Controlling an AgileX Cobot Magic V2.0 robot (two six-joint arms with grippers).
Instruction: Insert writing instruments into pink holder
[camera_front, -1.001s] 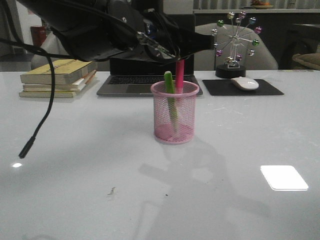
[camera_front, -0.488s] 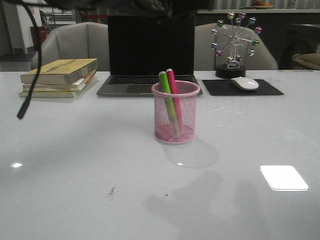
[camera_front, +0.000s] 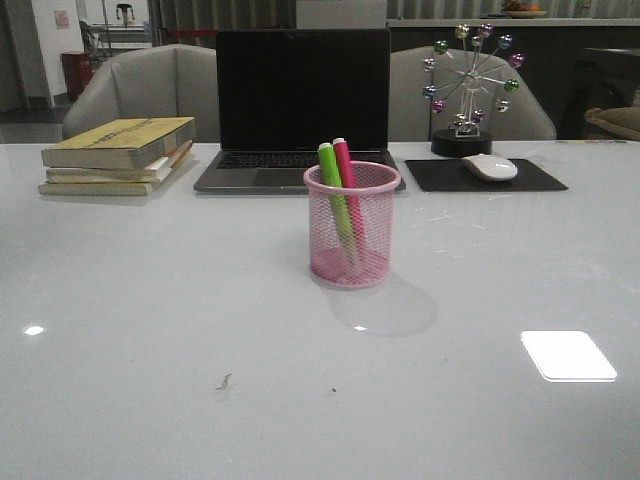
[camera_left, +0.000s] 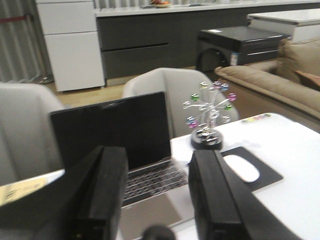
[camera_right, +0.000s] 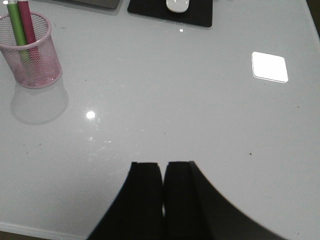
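Note:
The pink holder (camera_front: 350, 226) stands mid-table in the front view, with the lime green marker (camera_front: 334, 190) and the bright pink marker (camera_front: 345, 168) both leaning inside it, tops poking above the rim. The right wrist view shows the same holder (camera_right: 31, 55) with the green marker (camera_right: 17, 24) and the pink marker (camera_right: 27, 25) in it. My left gripper (camera_left: 159, 161) is open and empty, raised high and facing the laptop. My right gripper (camera_right: 164, 167) is shut with nothing in it, raised well above the table. Neither arm appears in the front view.
A laptop (camera_front: 300, 110) stands open behind the holder. A stack of books (camera_front: 115, 155) lies at the back left. A white mouse (camera_front: 489, 167) rests on a black pad (camera_front: 484, 176) at the back right, behind it a metal ball ornament (camera_front: 468, 85).
The left arm, which hung over the holder with the pink marker a second ago, has risen out of the front view. Both markers now stand in the holder.

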